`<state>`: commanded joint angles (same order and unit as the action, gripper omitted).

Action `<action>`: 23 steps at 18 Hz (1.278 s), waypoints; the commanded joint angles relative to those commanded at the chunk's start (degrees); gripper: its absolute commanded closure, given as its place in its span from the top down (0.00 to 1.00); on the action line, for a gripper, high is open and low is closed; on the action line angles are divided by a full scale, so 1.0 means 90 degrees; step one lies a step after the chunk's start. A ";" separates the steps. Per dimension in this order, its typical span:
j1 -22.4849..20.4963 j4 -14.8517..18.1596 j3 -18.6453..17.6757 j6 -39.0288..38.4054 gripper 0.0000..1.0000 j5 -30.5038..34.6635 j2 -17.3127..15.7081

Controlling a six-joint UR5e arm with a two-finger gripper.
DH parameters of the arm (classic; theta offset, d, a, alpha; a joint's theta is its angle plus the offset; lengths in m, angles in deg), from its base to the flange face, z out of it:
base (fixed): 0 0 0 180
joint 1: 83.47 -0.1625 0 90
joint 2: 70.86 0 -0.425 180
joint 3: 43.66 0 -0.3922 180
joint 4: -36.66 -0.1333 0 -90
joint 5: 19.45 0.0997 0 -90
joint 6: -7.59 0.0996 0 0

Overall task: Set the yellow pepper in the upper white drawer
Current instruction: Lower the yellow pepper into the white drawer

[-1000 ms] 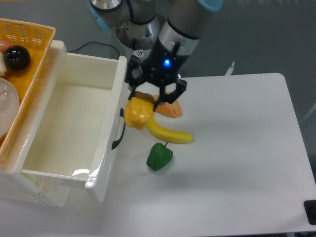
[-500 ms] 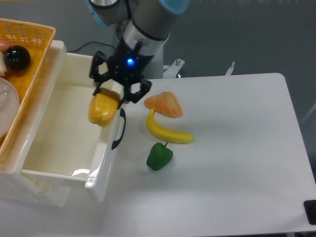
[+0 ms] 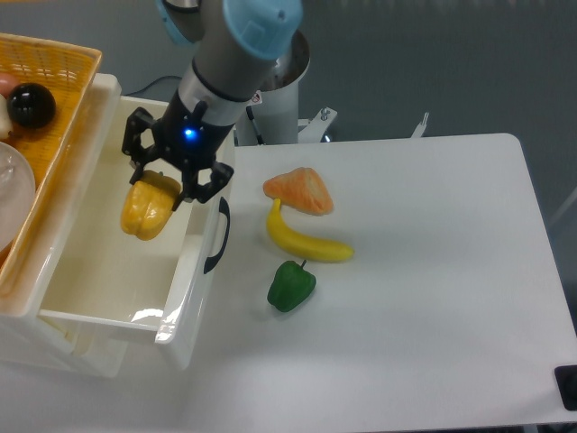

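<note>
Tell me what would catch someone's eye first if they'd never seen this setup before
The gripper with its glowing blue light hangs over the open upper white drawer on the left, shut on the yellow pepper. On the white table right of the drawer lie an orange fruit slice, a yellow banana and a green pepper, with an orange woven basket at far left.

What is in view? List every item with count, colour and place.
yellow pepper: 1, yellow-orange, held over the open drawer
upper white drawer: 1, white, left, pulled open
green pepper: 1, green, on table
banana: 1, yellow, above the green pepper
orange piece: 1, orange, above the banana
basket: 1, orange, top left
black ball: 1, black, in basket
table: 1, white
pincer: 1, black, shut on the yellow pepper
</note>
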<state>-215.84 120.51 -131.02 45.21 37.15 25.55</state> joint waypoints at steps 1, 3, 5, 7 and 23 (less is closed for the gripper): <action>0.0068 -0.0039 0.0000 0.0000 0.26 0.0000 0.0029; 0.0127 -0.0050 0.0000 0.0000 0.26 0.0048 0.0107; 0.0263 -0.0079 0.0000 0.0000 0.27 0.0185 0.0166; 0.0351 -0.0079 0.0000 0.0000 0.27 0.0283 0.0244; 0.0683 -0.0234 -0.0059 0.0059 0.53 0.0722 0.0400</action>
<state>-209.69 118.40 -131.55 45.74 43.65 29.15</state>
